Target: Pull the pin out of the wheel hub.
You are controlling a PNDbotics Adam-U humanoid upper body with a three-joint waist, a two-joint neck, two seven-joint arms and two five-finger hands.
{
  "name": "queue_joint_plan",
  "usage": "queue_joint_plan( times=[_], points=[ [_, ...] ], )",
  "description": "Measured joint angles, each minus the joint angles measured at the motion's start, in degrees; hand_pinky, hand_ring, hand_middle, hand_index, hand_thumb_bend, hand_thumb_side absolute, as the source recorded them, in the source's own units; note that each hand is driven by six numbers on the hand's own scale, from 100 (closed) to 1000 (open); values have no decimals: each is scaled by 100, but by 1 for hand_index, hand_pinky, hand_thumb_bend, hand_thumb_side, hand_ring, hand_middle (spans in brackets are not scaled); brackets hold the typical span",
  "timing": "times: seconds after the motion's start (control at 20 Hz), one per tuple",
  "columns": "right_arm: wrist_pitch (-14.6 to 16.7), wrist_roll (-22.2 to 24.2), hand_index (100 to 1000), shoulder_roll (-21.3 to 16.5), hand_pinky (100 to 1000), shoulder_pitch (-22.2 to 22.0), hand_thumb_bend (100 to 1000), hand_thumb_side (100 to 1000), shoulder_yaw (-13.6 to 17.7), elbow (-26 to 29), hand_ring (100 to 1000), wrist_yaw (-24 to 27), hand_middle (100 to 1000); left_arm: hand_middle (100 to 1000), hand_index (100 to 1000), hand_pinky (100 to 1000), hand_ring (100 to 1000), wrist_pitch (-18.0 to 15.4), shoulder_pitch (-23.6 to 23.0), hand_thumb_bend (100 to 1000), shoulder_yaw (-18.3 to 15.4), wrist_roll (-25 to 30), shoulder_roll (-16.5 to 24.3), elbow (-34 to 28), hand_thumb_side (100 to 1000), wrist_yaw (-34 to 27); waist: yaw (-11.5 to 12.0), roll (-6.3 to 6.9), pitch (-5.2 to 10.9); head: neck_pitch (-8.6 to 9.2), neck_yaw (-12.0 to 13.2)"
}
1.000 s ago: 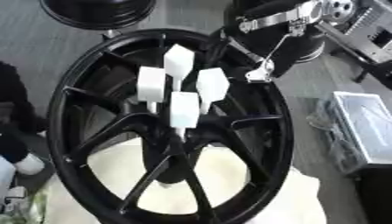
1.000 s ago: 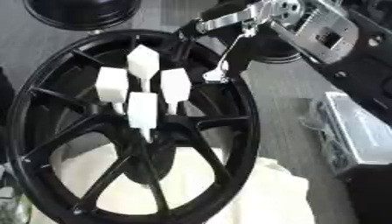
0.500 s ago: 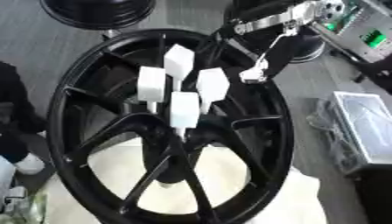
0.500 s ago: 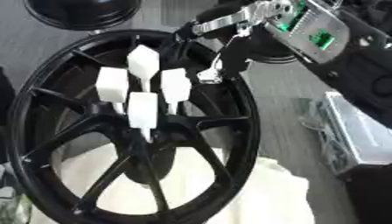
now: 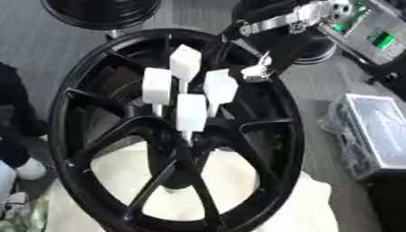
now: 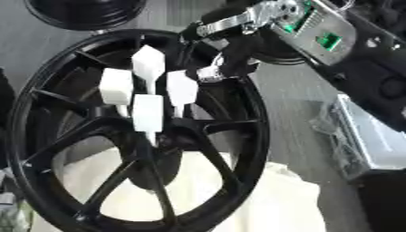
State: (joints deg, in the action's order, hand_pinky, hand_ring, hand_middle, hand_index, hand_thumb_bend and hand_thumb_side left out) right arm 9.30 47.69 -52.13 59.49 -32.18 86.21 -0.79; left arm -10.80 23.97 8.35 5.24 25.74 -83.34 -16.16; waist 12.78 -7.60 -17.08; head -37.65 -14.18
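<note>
1. In the left eye view we look down on a large black wheel hub (image 5: pixel 171 136) standing tilted on a pale cloth (image 5: pixel 238 195); four white block-headed pins (image 5: pixel 190 113) stand clustered on its centre, their thin stems running down into the hub where the spokes meet.

2. Our right arm (image 5: pixel 277 20) enters from the upper right, black with silver links; the right hand (image 5: pixel 258 70) sits over the hub's upper right rim, at the rightmost pin, a dark fingertip seeming to overlap the edge of its block; its fingers are too blurred for us to tell whether they are straight or curled.

3. Against the picture of a second ago, the hand has moved further inward over the rim toward the pin cluster; all four pins stand as they did, none lifted.

4. A second black wheel (image 5: pixel 103 11) lies at the top left; a clear-lidded box (image 5: pixel 377 131) rests on the grey floor at the right.

5. In the right eye view the same hand (image 6: pixel 218 70) shows nearer the pins, a silvery tip close beside the right-hand pin (image 6: pixel 181 88); we cannot tell whether they touch; the green-lit forearm panel (image 6: pixel 317 31) has swung further into the picture than before.

6. Our left hand shows in neither view.
</note>
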Motion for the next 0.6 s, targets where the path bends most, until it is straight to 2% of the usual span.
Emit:
queue_joint_plan(
  times=[0.1,0.3,0.35,0.45,0.5,0.6],
  points=[
    [-8,14,991,1,1000,-1,100,625,0,-29,873,1,823,783,699,842,958,2,0,426,0,3,0,0,714,0,0,0,0,-2,0],
    [-28,35,997,1,1000,-8,100,555,0,-53,870,59,823,783,699,842,959,9,0,427,1,13,1,0,715,1,0,-1,0,-3,1],
    [-36,42,997,1,1000,-10,100,427,0,-53,864,100,818,783,699,842,959,10,0,428,1,15,1,0,716,1,0,-2,0,-3,2],
    [-67,40,997,0,1000,-35,100,277,7,-48,858,204,816,783,699,842,959,15,0,428,1,23,1,0,716,2,0,-3,0,-3,5],
    [-95,32,997,-1,1000,-58,100,270,25,-40,857,265,816,783,699,842,959,16,0,427,3,26,2,0,716,2,0,-3,0,-3,8],
    [-169,1,994,-8,1000,-75,100,331,65,-2,849,382,810,783,699,842,959,12,0,428,15,35,8,0,716,2,0,-4,0,-3,16]
  ],
)
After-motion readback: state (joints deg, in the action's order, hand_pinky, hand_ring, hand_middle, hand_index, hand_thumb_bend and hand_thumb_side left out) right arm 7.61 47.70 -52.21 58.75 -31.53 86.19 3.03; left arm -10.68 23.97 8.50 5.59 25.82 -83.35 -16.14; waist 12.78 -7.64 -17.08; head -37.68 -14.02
